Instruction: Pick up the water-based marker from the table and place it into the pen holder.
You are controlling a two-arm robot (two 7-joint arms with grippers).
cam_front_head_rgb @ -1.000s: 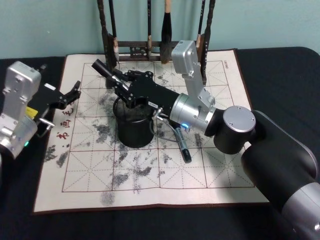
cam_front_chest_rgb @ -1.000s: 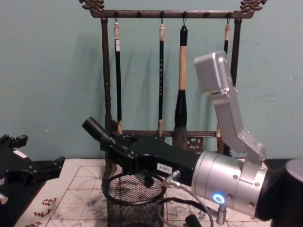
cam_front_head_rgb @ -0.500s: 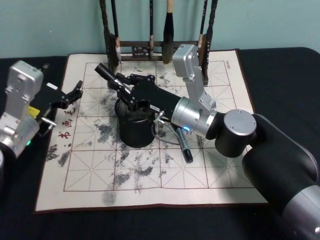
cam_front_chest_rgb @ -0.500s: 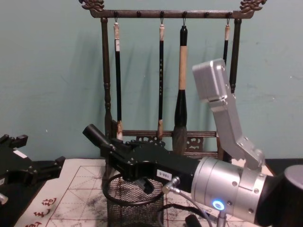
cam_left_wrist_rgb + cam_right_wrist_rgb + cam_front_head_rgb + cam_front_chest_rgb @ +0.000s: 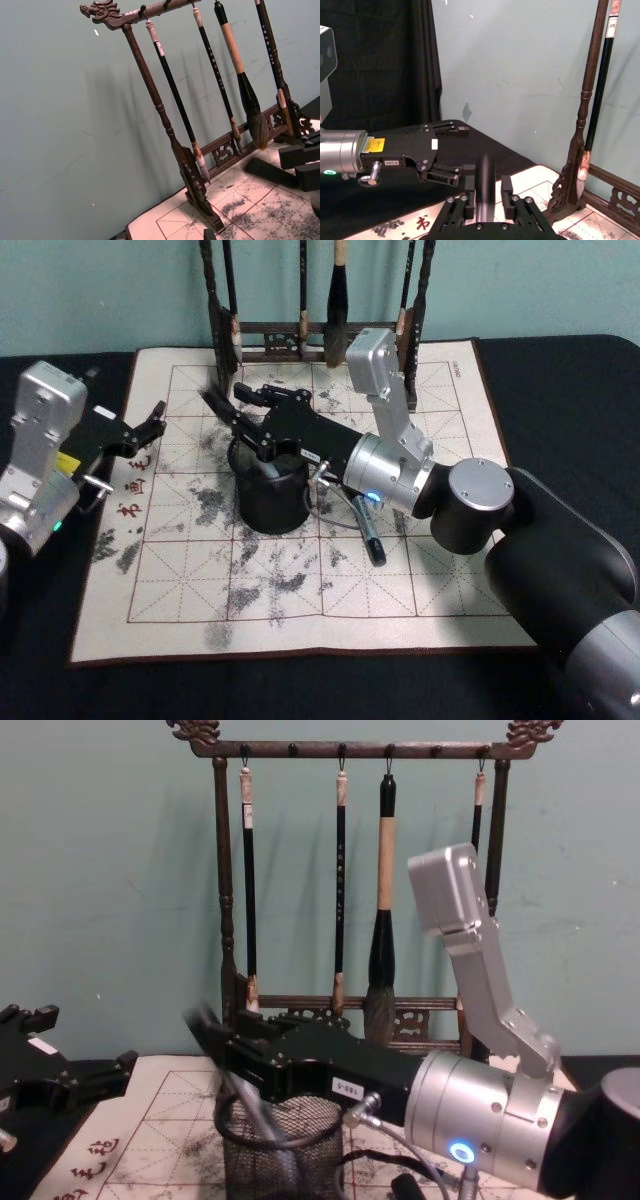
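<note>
Marker [image 5: 487, 185]: blurred, long axis slanting down toward the pen holder [image 5: 270, 505] directly beneath your right gripper [image 5: 240, 410], whose fingers are slightly spread. Left gripper [image 5: 143, 428]: spread, parked farther off.

The head view looks down from high behind the right gripper [image 5: 243, 418], taking in the table [image 5: 560, 380]. The chest view sits low and close behind it, facing the brush rack [image 5: 340, 750] beyond; both wrist views share that rack.
</note>
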